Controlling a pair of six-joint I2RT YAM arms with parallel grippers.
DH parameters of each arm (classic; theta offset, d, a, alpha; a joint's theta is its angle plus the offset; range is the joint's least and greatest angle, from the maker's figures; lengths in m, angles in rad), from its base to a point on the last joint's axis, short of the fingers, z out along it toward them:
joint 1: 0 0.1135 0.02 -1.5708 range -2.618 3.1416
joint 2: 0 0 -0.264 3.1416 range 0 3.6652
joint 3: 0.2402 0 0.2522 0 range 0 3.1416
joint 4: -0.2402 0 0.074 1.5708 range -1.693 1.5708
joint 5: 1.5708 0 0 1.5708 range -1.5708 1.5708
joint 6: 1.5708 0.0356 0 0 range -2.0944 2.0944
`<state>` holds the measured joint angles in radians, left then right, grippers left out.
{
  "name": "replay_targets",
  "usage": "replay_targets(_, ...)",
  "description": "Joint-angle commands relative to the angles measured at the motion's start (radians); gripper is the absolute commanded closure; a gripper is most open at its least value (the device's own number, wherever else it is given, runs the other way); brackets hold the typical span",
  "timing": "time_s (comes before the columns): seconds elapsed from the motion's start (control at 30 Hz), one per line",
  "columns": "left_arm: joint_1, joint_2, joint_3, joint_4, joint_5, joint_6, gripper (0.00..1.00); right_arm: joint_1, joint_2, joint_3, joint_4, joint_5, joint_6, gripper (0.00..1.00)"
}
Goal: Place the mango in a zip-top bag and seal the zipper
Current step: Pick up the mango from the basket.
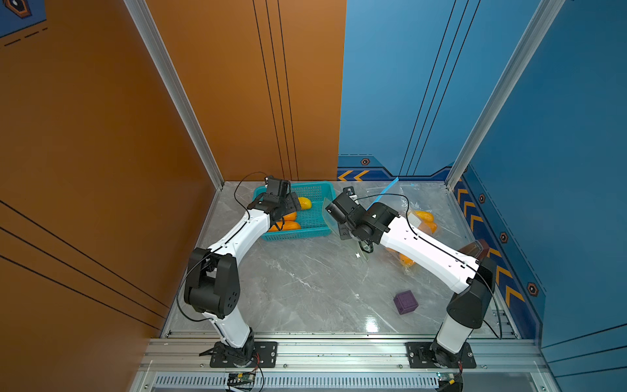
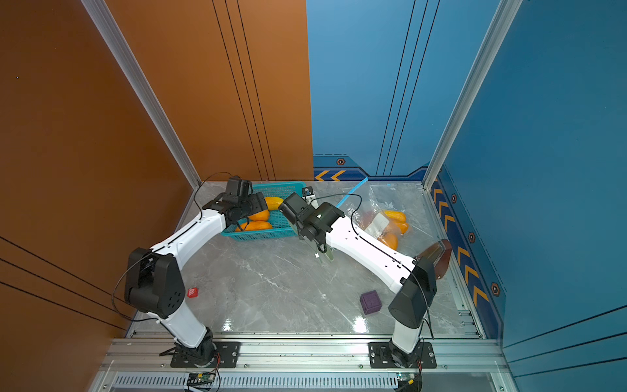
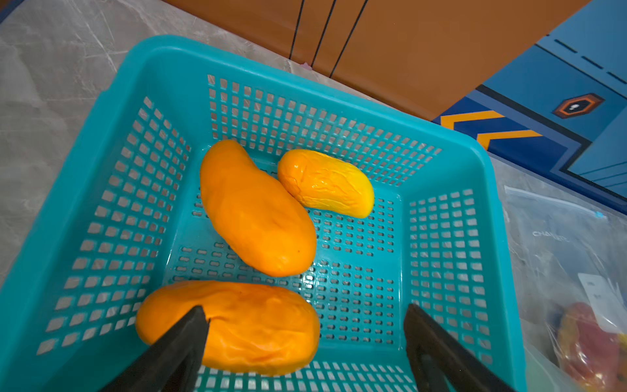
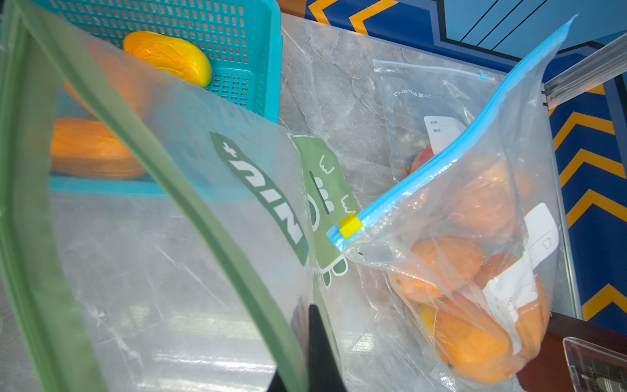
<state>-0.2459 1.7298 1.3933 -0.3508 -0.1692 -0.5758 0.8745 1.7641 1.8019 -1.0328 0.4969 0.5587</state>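
Green-rimmed bag still empty: left gripper (image 3: 305, 309) gapes over an orange mango (image 3: 234, 325) in the teal perforated plastic basket (image 3: 339, 90); right gripper (image 4: 307, 342) pinches the unsealed green-rimmed clear zip-top bag (image 4: 203, 271).

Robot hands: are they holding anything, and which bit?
The right hand is shut on the green zip-top bag, pinching its green zipper strip at the open mouth. The left hand is open above the mangoes in the basket, holding nothing.

Right end effector (image 4: 314, 325) mostly hidden behind green-edged bag (image 4: 261, 190); bag mouth cropped
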Motion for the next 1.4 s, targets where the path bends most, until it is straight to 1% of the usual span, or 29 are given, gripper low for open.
replay_targets(0.0,0.039,0.072,0.082,-0.055,-0.037,-0.056,0.07,-0.006,0.01,0.017,-0.021,-0.009,0.029,1.0)
replay_targets(0.2,0.092,0.232,0.182,-0.059,-0.006,-0.227,0.08,-0.006,0.017,0.022,-0.018,-0.022,0.032,1.0)
replay_targets(0.33,0.118,0.317,0.235,-0.059,0.034,-0.305,0.07,-0.005,0.015,0.02,-0.015,-0.034,0.033,1.0)
replay_targets(0.43,0.124,0.364,0.271,-0.059,0.057,-0.334,0.07,-0.005,0.011,0.018,-0.015,-0.036,0.036,1.0)
replay_targets(0.63,0.123,0.403,0.282,-0.062,0.036,-0.385,0.05,-0.002,0.008,0.014,-0.011,-0.029,0.044,1.0)
replay_targets(0.73,0.116,0.424,0.285,-0.063,0.046,-0.395,0.05,-0.002,0.012,0.015,-0.007,-0.028,0.046,1.0)
replay_targets(1.0,0.094,0.477,0.305,-0.064,0.069,-0.402,0.13,-0.003,0.011,0.011,-0.003,-0.022,0.049,1.0)
replay_targets(1.07,0.094,0.487,0.309,-0.064,0.07,-0.407,0.13,-0.004,0.006,0.005,-0.001,-0.018,0.05,1.0)
replay_targets(1.1,0.094,0.491,0.311,-0.064,0.069,-0.41,0.18,-0.004,0.004,0.002,0.0,-0.017,0.05,1.0)
replay_targets(1.13,0.095,0.494,0.31,-0.063,0.069,-0.412,0.19,-0.005,0.002,0.001,0.002,-0.015,0.052,1.0)
replay_targets(1.23,0.097,0.494,0.306,-0.063,0.066,-0.421,0.27,-0.004,-0.006,0.001,0.01,-0.018,0.053,1.0)
replay_targets(1.27,0.099,0.493,0.306,-0.063,0.066,-0.421,0.31,-0.004,-0.006,-0.027,0.011,-0.02,0.055,1.0)
replay_targets(1.37,0.1,0.477,0.305,-0.064,0.066,-0.421,0.44,-0.003,-0.013,-0.032,0.014,-0.016,0.055,1.0)
